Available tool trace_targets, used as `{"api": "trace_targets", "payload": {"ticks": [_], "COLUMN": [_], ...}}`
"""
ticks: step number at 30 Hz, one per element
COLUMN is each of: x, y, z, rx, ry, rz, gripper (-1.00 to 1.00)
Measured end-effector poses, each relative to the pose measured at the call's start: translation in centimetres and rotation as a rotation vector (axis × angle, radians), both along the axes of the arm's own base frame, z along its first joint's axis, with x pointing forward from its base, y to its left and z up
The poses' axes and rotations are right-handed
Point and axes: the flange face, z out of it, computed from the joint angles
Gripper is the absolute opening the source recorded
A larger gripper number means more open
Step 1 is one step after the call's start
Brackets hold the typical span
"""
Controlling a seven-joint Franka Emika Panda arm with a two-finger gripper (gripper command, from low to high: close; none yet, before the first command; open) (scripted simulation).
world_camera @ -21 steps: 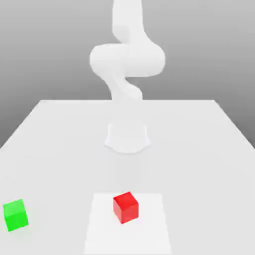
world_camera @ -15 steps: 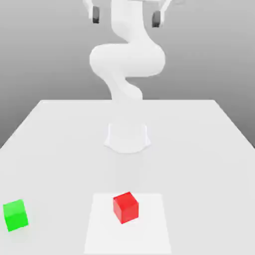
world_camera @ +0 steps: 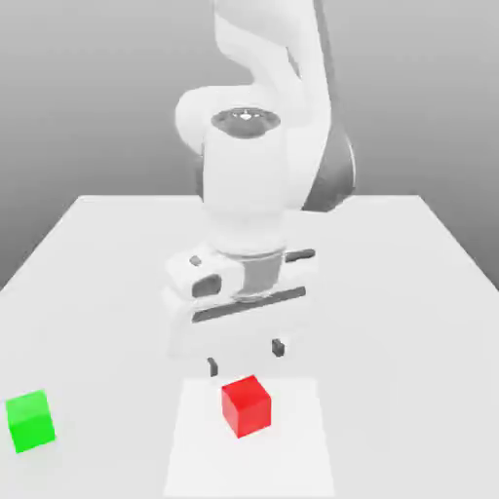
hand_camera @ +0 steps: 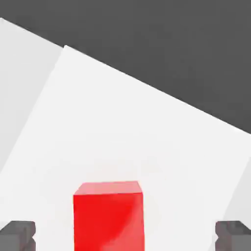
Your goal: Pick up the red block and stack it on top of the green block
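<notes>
Red block (world_camera: pixel 246 405): bright red, plain matte, no pattern; in hand view (hand_camera: pixel 109 215) top face lighter, pinkish, front deeper red. Green block (world_camera: pixel 30 420): bright green, plain. Desk (world_camera: pixel 409 322): v. light grey-white, w/ a whiter square patch (world_camera: pixel 302 448) under red block. Arm (world_camera: pixel 249 185): white, grey joint parts. Claw (world_camera: pixel 245 358) fingertips (hand_camera: pixel 17 235): dark grey. Backdrop: grey gradient.

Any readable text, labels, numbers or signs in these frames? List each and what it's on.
None. The red block, the green block, the table, the white mat under the red block and the arm with its gripper all have plain, unmarked surfaces.
</notes>
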Motion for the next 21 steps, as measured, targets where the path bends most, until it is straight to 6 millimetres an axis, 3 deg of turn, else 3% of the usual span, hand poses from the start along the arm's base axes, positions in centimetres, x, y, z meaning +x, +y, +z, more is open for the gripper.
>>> {"api": "trace_targets", "payload": {"ticks": [4, 5, 12, 18, 21], "x": [-0.2, -0.3, -0.3, -0.3, 1.1], "y": [0.0, 0.0, 0.0, -0.1, -5.4], "z": [-4.1, -4.9, -5.0, 0.2, 1.6], "rx": [0.000, 0.000, -0.001, 0.001, 0.006], "ry": [0.006, 0.007, 0.008, 0.008, 0.010], "rz": [0.003, 0.003, 0.003, 0.003, -0.219], "gripper": [0.00, -1.00, -1.00, -1.00, -1.00]}}
